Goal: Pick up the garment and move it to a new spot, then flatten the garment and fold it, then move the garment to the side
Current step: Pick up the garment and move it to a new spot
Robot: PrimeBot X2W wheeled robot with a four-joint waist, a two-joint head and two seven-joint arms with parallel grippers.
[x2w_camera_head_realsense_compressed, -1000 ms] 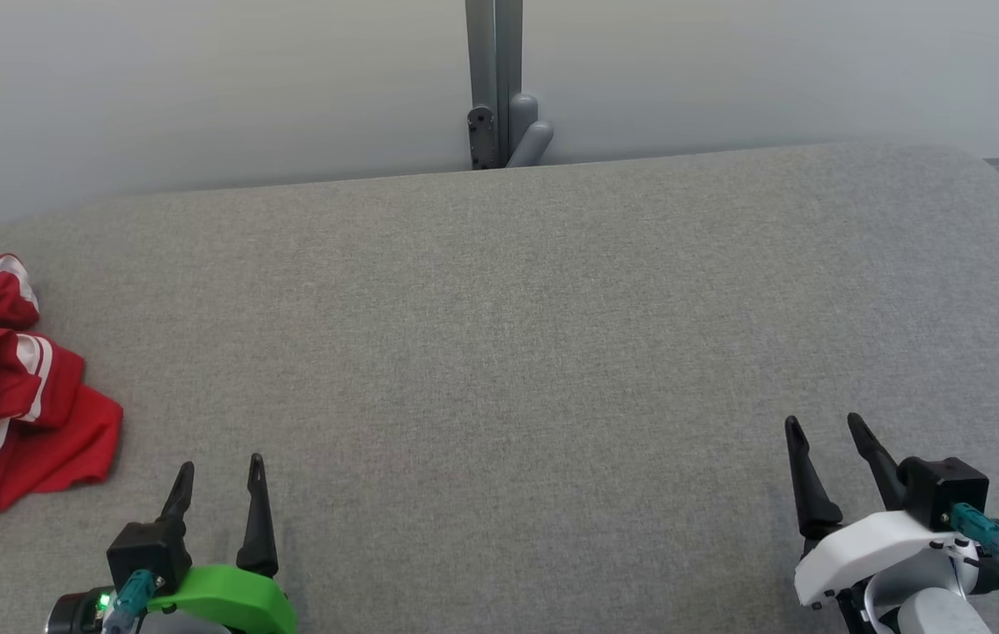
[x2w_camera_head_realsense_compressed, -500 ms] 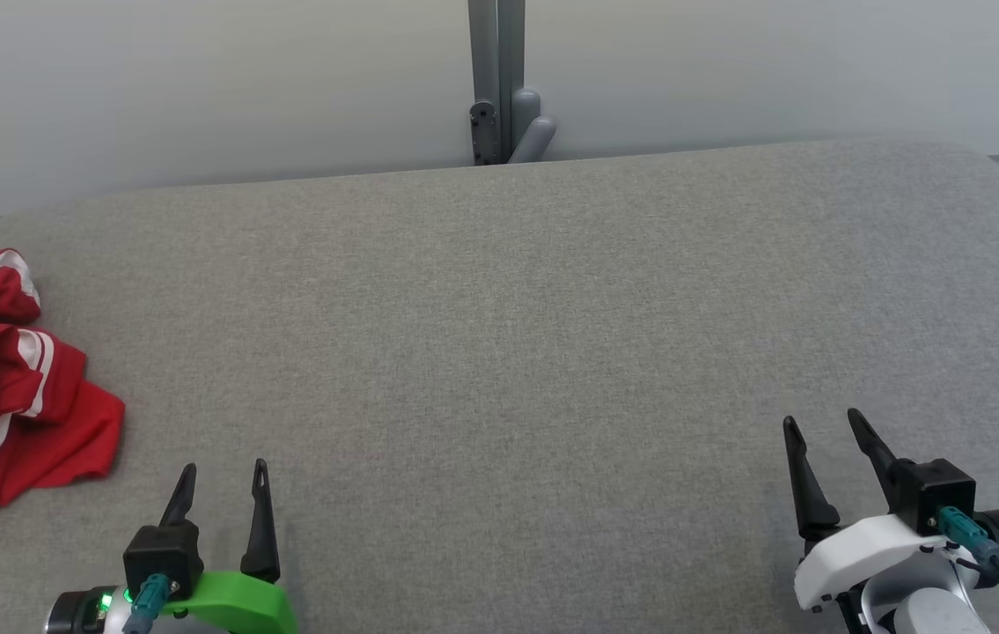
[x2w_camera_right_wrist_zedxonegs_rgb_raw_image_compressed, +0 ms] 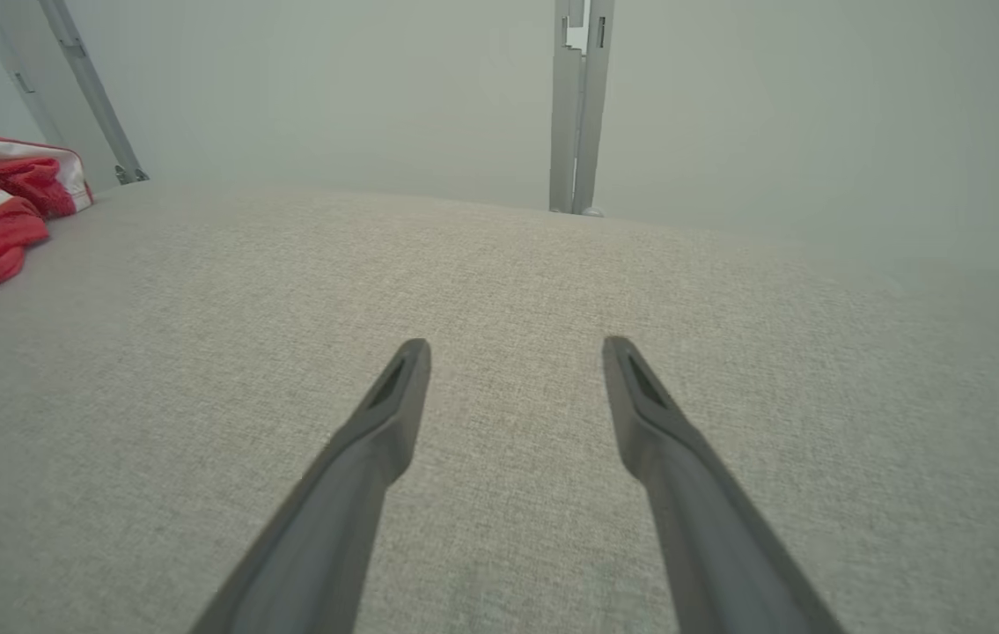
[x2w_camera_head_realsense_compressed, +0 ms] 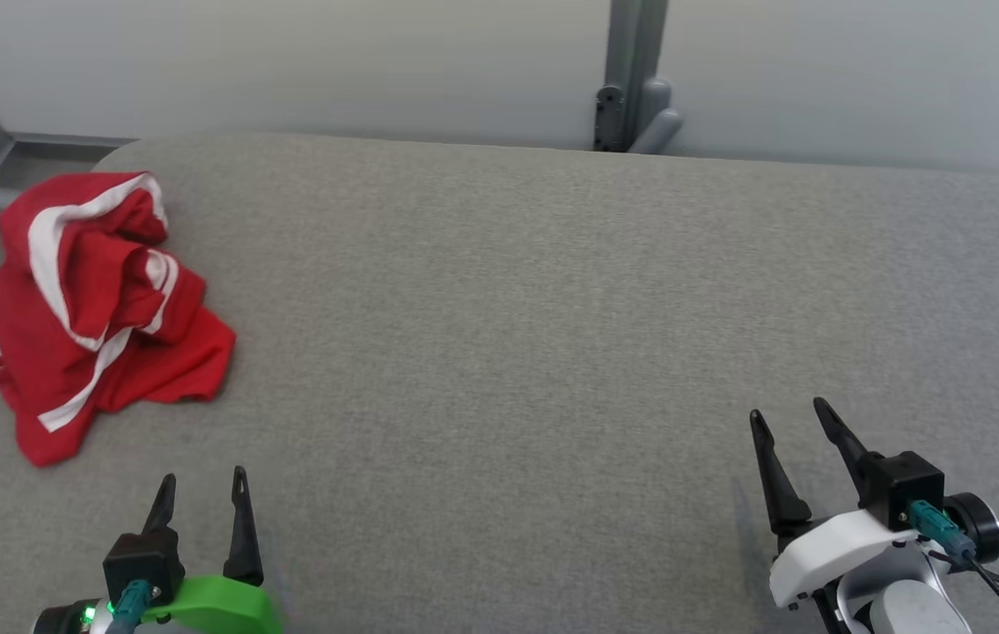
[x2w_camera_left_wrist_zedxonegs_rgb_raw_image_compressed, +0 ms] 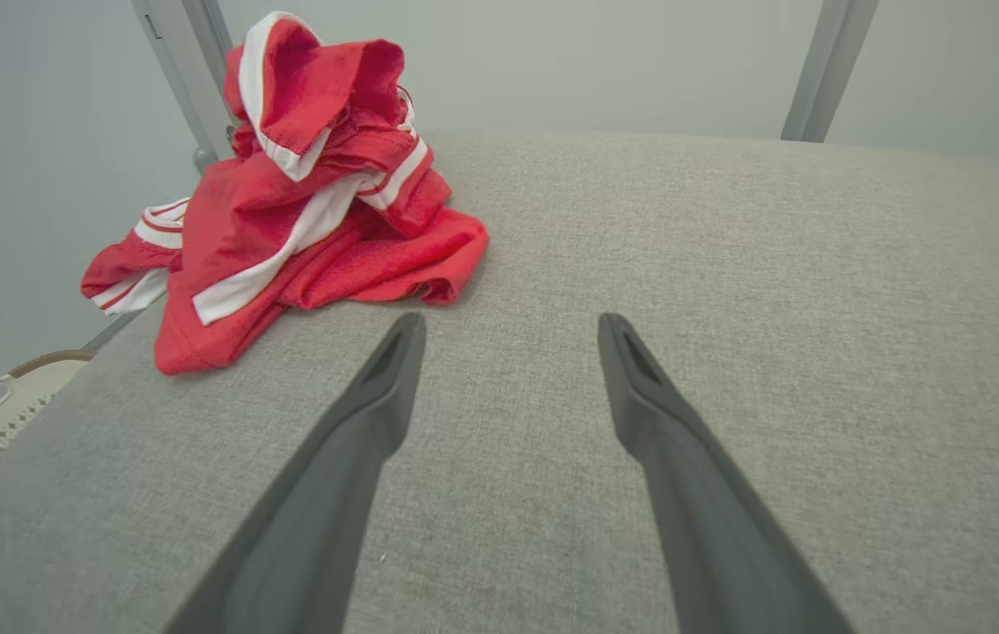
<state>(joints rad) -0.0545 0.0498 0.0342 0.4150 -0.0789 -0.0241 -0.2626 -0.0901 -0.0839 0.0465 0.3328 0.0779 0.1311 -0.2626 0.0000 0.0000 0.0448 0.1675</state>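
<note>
Grey fabric-covered table (x2w_camera_head_realsense_compressed: 499,291) against a plain pale wall, and pretty much nothing on it except the garment (x2w_camera_head_realsense_compressed: 94,299), which sits way over at the far left corner. One bit of it looks like it flops past the table's left edge.

So the thing that matters: the heap lies ahead and to the left of the left gripper (x2w_camera_head_realsense_compressed: 204,475), near it but not touching. In the left wrist view it's just up and left of the fingertips (x2w_camera_left_wrist_zedxonegs_rgb_raw_image_compressed: 407,330). The right gripper (x2w_camera_head_realsense_compressed: 787,409) is well apart from it, clear across the table. My guess is the left arm does the pickup.

Both grippers have their fingers spread wide with nothing between them, hovering low over bare fabric.

The garment itself is a red mesh-looking sports top or shorts with white stripes, all scrunched into a lump with a peak sticking up. No real long axis to speak of, maybe slightly stretched from the far corner toward the near left. Looks soft and floppy, so it'll probably drape wherever it's grabbed.
</note>
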